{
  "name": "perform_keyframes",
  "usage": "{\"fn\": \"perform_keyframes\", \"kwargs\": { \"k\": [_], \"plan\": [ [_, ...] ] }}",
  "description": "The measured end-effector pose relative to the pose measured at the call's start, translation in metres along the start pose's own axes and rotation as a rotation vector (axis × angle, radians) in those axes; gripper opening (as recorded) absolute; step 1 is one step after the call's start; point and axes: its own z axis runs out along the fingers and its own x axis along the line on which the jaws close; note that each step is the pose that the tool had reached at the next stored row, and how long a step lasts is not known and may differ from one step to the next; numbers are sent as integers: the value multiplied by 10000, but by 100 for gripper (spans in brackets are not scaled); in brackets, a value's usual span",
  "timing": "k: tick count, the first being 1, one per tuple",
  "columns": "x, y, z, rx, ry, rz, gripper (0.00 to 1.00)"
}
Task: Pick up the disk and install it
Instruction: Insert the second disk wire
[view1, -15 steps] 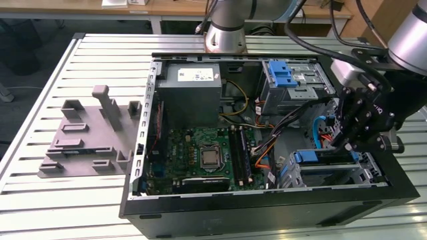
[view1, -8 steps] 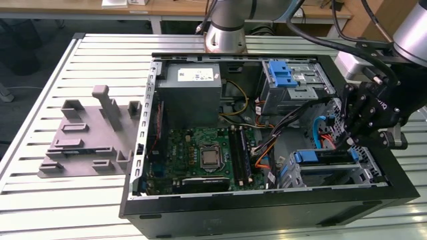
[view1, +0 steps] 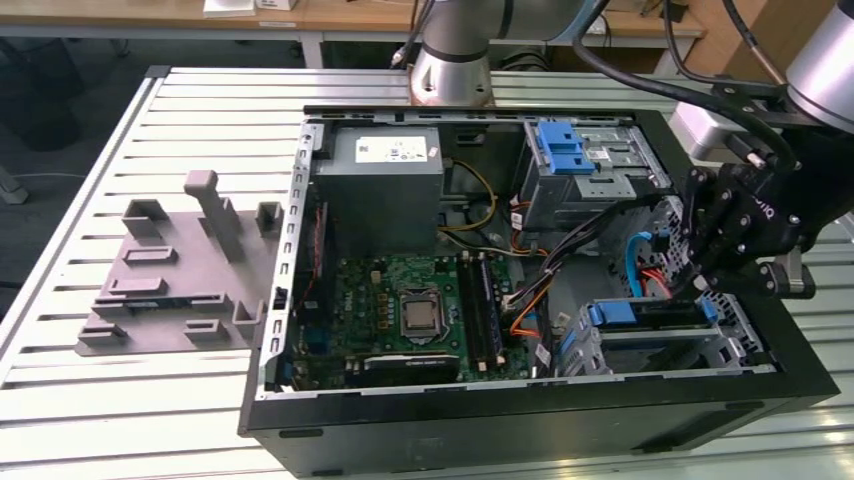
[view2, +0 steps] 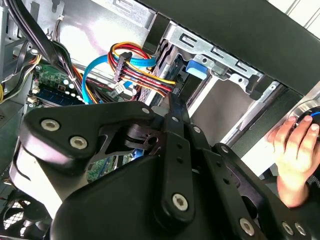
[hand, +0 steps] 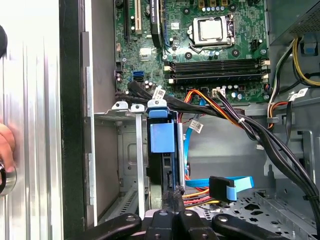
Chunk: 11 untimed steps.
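The disk (view1: 650, 314) stands on edge in the metal drive cage (view1: 727, 345) at the open computer case's near corner on the exterior view's right, its blue carrier bracket on top. In the first wrist view the disk (hand: 162, 137) sits between the cage's rails with its blue tab toward the motherboard. My gripper (view1: 703, 283) hangs over that cage. Both wrist views show its two thin fingers (hand: 172, 197) pressed together with no gap, tips at the disk's near edge (view2: 195, 67). My gripper (view2: 172, 102) is shut; whether it pinches the carrier is unclear.
Inside the case lie the motherboard (view1: 407, 310), a grey power supply (view1: 387, 175) and an optical drive cage with a blue latch (view1: 574, 150). Blue and orange cables (hand: 225, 185) hang beside the disk. A person's hand (view2: 295, 150) rests outside the case wall. A grey fixture (view1: 180, 270) sits on the table.
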Motion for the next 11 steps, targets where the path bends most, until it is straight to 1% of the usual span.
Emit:
{"fn": "perform_keyframes", "kwargs": {
  "k": [11],
  "plan": [
    [0, 6, -1, 5, 0, -1, 11]
  ]
}}
